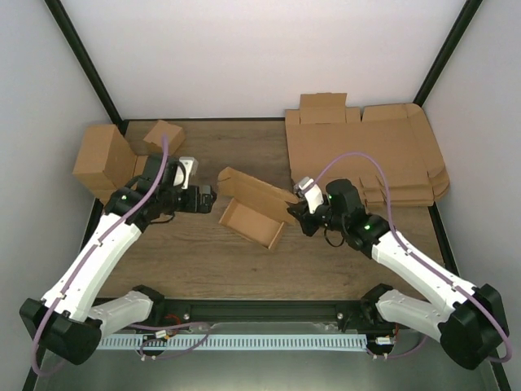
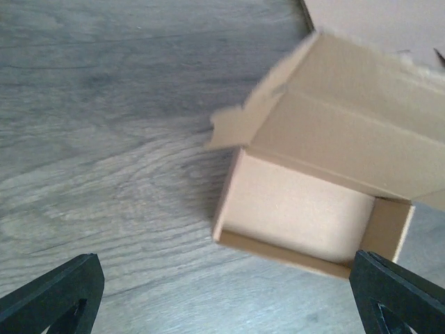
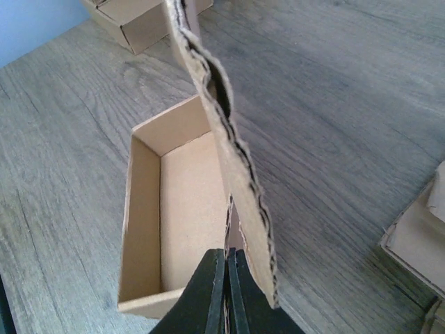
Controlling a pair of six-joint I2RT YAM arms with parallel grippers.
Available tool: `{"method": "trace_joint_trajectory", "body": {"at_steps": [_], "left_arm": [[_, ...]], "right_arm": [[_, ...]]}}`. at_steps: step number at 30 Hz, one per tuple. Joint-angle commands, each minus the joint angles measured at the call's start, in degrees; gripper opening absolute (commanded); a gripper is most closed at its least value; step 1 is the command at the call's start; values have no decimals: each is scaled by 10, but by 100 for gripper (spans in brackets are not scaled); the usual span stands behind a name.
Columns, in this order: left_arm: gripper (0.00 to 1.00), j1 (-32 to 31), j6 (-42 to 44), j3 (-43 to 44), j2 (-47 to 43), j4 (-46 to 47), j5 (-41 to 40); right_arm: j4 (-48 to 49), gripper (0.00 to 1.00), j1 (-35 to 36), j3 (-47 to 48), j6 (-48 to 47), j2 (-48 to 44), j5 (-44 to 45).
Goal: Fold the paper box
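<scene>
Table (image 1: 179, 261) of wood grain carries it all. Flat sheets (image 1: 358, 151) are piled at the far right corner, and made-up boxes (image 1: 102, 159) stand at the far left. The paper box (image 1: 252, 221) lies in the middle between the arms, its tray open upward and its lid (image 1: 256, 191) standing up along the far long side. The left gripper (image 1: 213, 198) hangs just off the lid's left end, not touching it, fingers (image 2: 55, 292) spread wide. The right gripper (image 1: 295, 213) sits at the box's right end, its jaws pressed together at the raised lid's edge. Card is pinched between them.
</scene>
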Motion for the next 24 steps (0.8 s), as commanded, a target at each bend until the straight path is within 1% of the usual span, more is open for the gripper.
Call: {"method": "trace_joint_trajectory", "body": {"at_steps": [1, 4, 10, 12, 15, 19, 22, 24], "left_arm": [[100, 21, 50, -44, -22, 72, 118], [100, 21, 62, -72, -26, 99, 135], [100, 21, 81, -87, -78, 150, 111], [100, 21, 92, -83, -93, 152, 102], [100, 21, 115, -71, -91, 136, 89], [98, 21, 134, -66, -80, 120, 101], [97, 21, 137, -64, -80, 119, 88], [95, 21, 144, -58, -82, 119, 96]], "right_arm": [[5, 1, 0, 10, 4, -19, 18], [-11, 1, 0, 25, -7, -24, 12], [-39, 1, -1, 52, -35, -49, -12], [-48, 1, 0, 61, -42, -61, -18], [-68, 1, 0, 79, -54, -76, -26], [-94, 1, 0, 104, -68, -87, -36], [-109, 1, 0, 116, -78, -90, -49], [-119, 1, 0, 124, -84, -92, -58]]}}
